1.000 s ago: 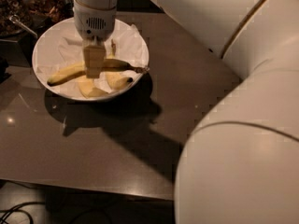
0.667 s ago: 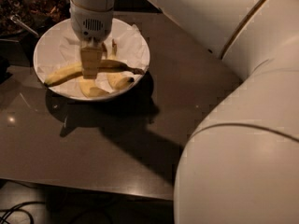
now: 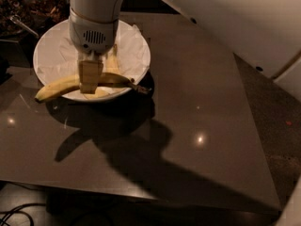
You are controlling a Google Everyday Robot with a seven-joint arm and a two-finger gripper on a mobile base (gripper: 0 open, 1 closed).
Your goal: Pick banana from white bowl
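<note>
Dark glossy tbl (image 3: 197, 79) w/ light glints; cables (image 3: 14, 215) on floor (image 3: 282, 140) btm-left; clutter (image 3: 33, 6) far-left corner.

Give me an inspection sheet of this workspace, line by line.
Surface: dark glossy table, light spots reflected.
Job's things: banana across white bowl, tip past the rim.
Clutter: two shorter bananas in the bowl; dark jumble at far left, unidentifiable.
End effector: end effector over the bowl, closed on the banana's middle.
Cables: cables on floor, lower left.
Surroundings: white robot arm; speckled floor.
</note>
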